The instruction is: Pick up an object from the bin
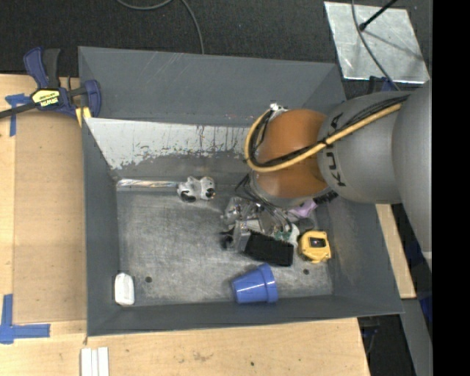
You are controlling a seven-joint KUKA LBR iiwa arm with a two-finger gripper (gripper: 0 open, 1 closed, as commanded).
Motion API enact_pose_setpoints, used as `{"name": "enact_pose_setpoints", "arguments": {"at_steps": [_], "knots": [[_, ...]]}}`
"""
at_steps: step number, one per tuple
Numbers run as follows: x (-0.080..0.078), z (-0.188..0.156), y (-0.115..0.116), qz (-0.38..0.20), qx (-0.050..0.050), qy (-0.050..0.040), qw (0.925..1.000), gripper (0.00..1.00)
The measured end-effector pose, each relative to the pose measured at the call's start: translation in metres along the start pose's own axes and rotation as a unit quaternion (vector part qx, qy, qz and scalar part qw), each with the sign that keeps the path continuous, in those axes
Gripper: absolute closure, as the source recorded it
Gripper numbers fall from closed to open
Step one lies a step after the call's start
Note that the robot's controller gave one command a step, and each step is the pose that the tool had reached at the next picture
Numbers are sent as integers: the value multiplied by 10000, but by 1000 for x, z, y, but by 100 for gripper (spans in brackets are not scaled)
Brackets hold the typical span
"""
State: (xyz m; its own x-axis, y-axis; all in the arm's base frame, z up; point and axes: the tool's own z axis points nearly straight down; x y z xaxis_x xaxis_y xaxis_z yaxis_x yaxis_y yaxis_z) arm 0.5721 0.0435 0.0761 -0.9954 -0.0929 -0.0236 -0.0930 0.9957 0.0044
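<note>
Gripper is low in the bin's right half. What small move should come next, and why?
Probably a short shift toward the flat black rectangular block, since the gripper sits at its view-left end, not centred over it. The yellow tape measure and blue plastic cup lie close by, so keep it small.

Dark floor [242, 29] runs along the top, black and matte, like carpet or a mat. A black cable [197, 29] curves down across it at upper centre. At upper right a silvery sheet [374, 51] lies flat, crinkled and bright with reflected light. Thin black lines [378, 16] cross its top; cannot tell if rod or wire.
</note>
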Motion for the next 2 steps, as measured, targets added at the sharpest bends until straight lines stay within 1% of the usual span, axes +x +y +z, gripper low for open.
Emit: {"name": "enact_pose_setpoints", "arguments": {"at_steps": [1,2], "knots": [[0,0,0,2,2,1,10000,100],[6,-9,-3,226,16,80,9997,100]]}}
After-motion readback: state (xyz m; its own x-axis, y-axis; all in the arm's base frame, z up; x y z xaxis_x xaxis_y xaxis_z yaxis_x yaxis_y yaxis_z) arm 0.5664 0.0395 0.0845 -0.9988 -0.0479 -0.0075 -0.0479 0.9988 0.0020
